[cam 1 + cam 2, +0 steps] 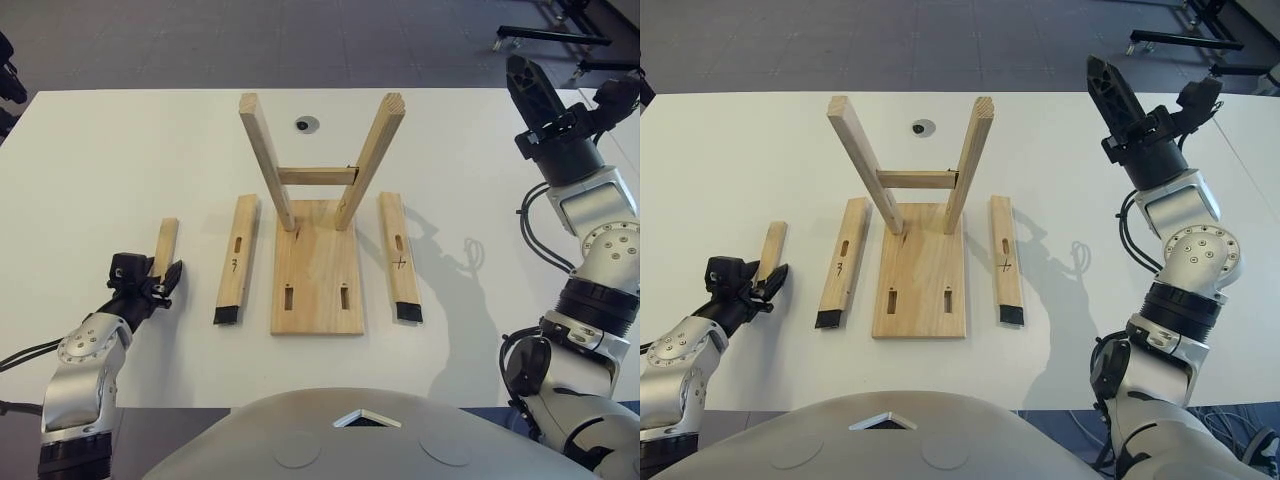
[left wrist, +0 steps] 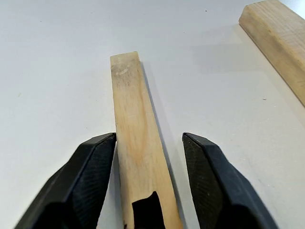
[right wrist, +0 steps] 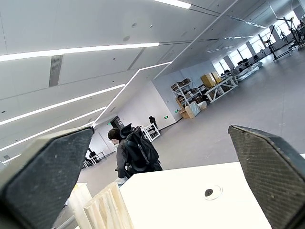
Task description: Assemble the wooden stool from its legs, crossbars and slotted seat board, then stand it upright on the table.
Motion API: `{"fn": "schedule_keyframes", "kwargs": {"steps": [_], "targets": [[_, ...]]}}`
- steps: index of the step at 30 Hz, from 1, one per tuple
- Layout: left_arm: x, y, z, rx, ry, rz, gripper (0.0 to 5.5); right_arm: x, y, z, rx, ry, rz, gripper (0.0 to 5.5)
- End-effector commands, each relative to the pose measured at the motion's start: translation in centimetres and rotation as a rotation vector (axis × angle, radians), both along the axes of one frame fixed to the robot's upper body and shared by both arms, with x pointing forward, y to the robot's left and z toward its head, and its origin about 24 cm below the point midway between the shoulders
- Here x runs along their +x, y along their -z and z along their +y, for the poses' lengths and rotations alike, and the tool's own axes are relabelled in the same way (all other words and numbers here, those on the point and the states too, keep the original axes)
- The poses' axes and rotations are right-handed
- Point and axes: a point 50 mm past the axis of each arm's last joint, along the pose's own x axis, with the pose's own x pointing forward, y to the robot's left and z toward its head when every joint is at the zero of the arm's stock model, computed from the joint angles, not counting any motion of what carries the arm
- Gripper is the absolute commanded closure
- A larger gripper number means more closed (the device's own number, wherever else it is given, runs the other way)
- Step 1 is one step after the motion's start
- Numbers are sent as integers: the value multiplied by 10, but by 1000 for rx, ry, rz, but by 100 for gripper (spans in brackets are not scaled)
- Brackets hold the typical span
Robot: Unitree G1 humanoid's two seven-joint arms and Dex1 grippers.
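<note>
The slotted seat board (image 1: 317,285) lies flat mid-table. Two legs (image 1: 266,160) (image 1: 372,158) stand tilted in its far slots, joined by a crossbar (image 1: 316,176). A loose leg (image 1: 237,258) lies left of the board and another (image 1: 399,255) lies to its right. A short loose crossbar (image 1: 165,245) lies at the far left. My left gripper (image 2: 148,143) is open and straddles the near end of that crossbar (image 2: 133,119) on the table. My right gripper (image 1: 525,85) is raised at the far right, open and holding nothing.
A round dark grommet hole (image 1: 304,124) sits in the table behind the standing legs. Bare white tabletop (image 1: 100,170) stretches to the far left and in front of the board. Metal frames (image 1: 555,38) stand on the floor beyond the table's right corner.
</note>
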Motion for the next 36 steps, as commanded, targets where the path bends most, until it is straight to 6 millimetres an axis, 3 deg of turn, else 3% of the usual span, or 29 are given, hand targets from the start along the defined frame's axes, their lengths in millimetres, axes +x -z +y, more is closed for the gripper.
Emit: {"fn": "schedule_keyframes", "kwargs": {"steps": [1,4,7,10,12,15,17,19,22,24,28,35,36], "targets": [[-21,29,-1,-8,-64,174,363,0,4,2,-35,1,31,30],[-18,29,-2,-23,-61,167,422,0,4,4,-44,-6,26,30],[-8,26,-2,-17,-43,116,422,1,3,7,-49,-14,17,30],[10,14,-4,-4,-32,-19,422,2,-3,11,-41,-16,-17,30],[27,-6,-4,54,-25,-174,422,3,-15,16,-11,-37,-57,30],[57,-57,-5,147,-12,-504,422,3,-37,30,26,-103,-125,30],[73,-106,-15,215,63,-792,422,1,-51,42,59,-156,-162,30],[86,-159,-40,243,207,-1080,422,-3,-63,67,62,-243,-205,30],[101,-201,-76,250,420,-1269,422,0,-70,104,74,-327,-201,30],[109,-204,-97,261,574,-1288,422,2,-75,122,103,-372,-203,30],[107,-188,-122,188,760,-1240,422,-3,-79,169,95,-516,-241,30],[102,-174,-135,144,883,-1184,422,-7,-87,174,155,-557,-311,30],[102,-173,-136,144,889,-1179,422,-7,-88,173,169,-551,-317,49]]}}
